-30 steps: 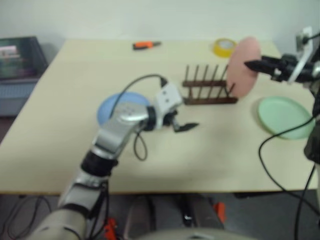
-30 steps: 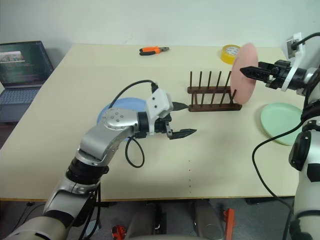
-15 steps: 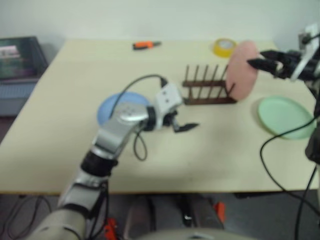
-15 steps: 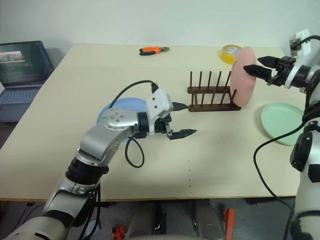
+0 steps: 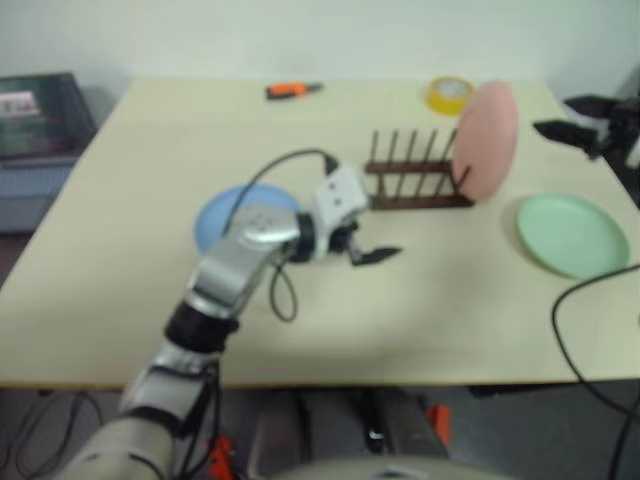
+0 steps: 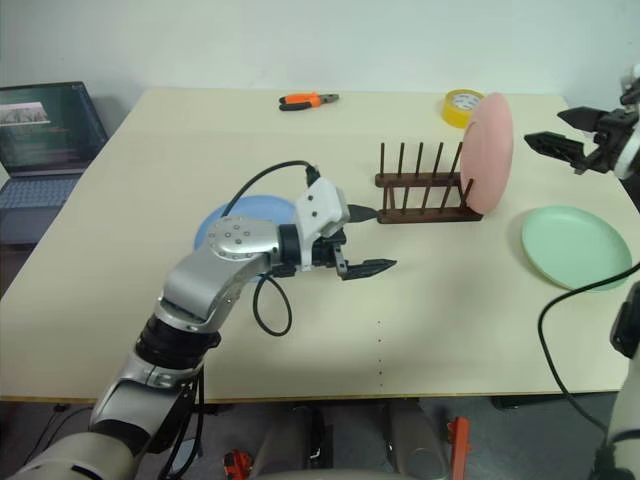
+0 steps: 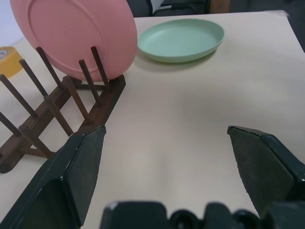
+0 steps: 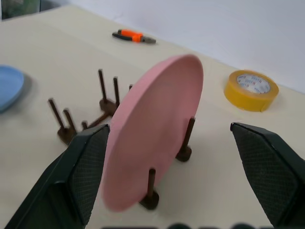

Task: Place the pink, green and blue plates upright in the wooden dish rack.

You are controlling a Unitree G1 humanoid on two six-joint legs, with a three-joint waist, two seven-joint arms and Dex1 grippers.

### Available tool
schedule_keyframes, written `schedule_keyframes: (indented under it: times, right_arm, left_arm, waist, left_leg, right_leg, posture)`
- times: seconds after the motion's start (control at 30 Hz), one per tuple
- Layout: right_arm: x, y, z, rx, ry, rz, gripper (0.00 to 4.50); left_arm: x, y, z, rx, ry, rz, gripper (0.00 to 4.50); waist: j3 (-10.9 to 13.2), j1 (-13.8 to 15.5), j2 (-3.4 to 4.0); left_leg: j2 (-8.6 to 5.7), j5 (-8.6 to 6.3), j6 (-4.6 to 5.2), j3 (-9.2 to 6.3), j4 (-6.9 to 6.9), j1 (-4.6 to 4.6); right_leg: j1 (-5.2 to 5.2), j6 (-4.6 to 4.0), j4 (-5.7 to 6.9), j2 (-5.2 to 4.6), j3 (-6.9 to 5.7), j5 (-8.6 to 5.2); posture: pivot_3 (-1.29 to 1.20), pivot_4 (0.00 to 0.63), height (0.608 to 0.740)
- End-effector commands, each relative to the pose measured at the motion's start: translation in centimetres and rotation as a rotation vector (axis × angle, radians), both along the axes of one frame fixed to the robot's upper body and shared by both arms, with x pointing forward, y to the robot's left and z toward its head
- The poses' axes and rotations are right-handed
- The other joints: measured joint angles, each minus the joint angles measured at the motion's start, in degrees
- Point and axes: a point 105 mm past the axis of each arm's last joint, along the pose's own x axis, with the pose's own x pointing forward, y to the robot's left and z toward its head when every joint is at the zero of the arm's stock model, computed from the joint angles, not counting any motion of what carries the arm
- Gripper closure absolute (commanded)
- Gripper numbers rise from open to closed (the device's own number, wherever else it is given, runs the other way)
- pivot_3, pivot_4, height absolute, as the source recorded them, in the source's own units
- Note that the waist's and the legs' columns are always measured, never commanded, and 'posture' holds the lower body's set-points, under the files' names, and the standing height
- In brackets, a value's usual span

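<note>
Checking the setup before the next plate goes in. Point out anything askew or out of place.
The pink plate stands in the end slot of the rack, leaning a little rather than fully upright. The green plate and blue plate lie flat on the table. Nothing spilled or damaged.

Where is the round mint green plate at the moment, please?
In the head views the mint green plate lies flat on the table's right side, just right of the dark wooden dish rack holding the pale pink plate.

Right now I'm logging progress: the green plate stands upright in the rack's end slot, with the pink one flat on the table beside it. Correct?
No, the colours are swapped. The pink plate stands upright in the rack's end slot; the green plate lies flat on the table beside it, as the right eye view shows.
</note>
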Motion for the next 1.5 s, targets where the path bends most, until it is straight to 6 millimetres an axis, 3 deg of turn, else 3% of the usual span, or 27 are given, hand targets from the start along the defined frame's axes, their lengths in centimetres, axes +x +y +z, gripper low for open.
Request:
schedule_keyframes:
  times: [0.03,0.23,0.43,0.83,1.2,1.3,1.5]
  right_arm:
    - [-1.9,0.2,-0.7,-0.053,0.029,0.005,0.06]
    - [-4.1,-0.2,-5.4,-0.175,0.160,-0.081,0.06]
    - [-5.1,-0.1,-7.3,-0.208,0.217,-0.130,0.06]
    - [-6.1,-1.5,-12.6,-0.219,0.334,-0.257,0.06]
    - [-5.4,-2.1,-15.4,-0.211,0.383,-0.296,0.06]
    - [-5.3,-2.4,-15.9,-0.222,0.393,-0.311,0.60]
    - [-5.2,-2.5,-16.4,-0.230,0.401,-0.310,2.82]
  left_arm:
    - [-1.2,-1.8,1.1,-0.034,-0.043,-0.083,0.00]
    - [-1.9,-4.3,1.3,-0.063,-0.045,-0.152,0.00]
    - [-2.1,-5.8,1.1,-0.050,-0.060,-0.188,0.00]
    - [-1.8,-6.1,0.2,-0.015,-0.074,-0.169,0.00]
    - [-1.6,-5.7,0.1,-0.014,-0.078,-0.144,0.00]
    - [-1.6,-5.6,0.1,-0.015,-0.077,-0.139,0.00]
    - [-1.4,-5.3,0.2,-0.014,-0.080,-0.121,0.00]
  waist:
    - [-0.01,0.06,-0.01]
    - [-0.02,-0.17,0.02]
    - [-0.05,-0.41,0.07]
    - [-0.04,-0.23,0.06]
    - [-0.04,-0.21,0.05]
    - [-0.04,-0.23,0.05]
    - [-0.04,-0.22,0.05]
  left_leg:
    - [0.00,0.00,0.00,-0.02,0.01,0.00]
    - [-0.04,0.00,0.00,-0.07,0.11,0.04]
    - [-0.07,0.01,0.00,-0.22,0.11,0.16]
    - [-0.11,0.00,0.00,-0.29,0.10,0.08]
    - [-0.12,0.00,0.01,-0.33,0.09,0.08]
    - [-0.12,0.00,0.01,-0.32,0.09,0.08]
    - [-0.11,0.00,0.00,-0.33,0.09,0.08]
  right_leg:
    - [0.04,0.00,-0.02,0.00,-0.04,0.00]
    - [0.04,0.09,0.08,-0.03,0.07,0.05]
    - [0.07,0.15,0.12,0.04,0.10,0.12]
    - [0.08,0.16,0.01,0.04,0.08,0.11]
    - [0.09,0.16,0.00,0.05,0.06,0.11]
    - [0.08,0.16,0.01,0.05,0.08,0.11]
    - [0.09,0.16,0.01,0.05,0.07,0.11]
  posture:
    - [0.00,0.150,0.740]
    - [0.00,0.150,0.740]
    - [0.00,0.150,0.740]
    - [0.00,0.150,0.740]
    - [0.00,0.150,0.740]
    - [0.00,0.150,0.740]
    - [0.00,0.150,0.740]
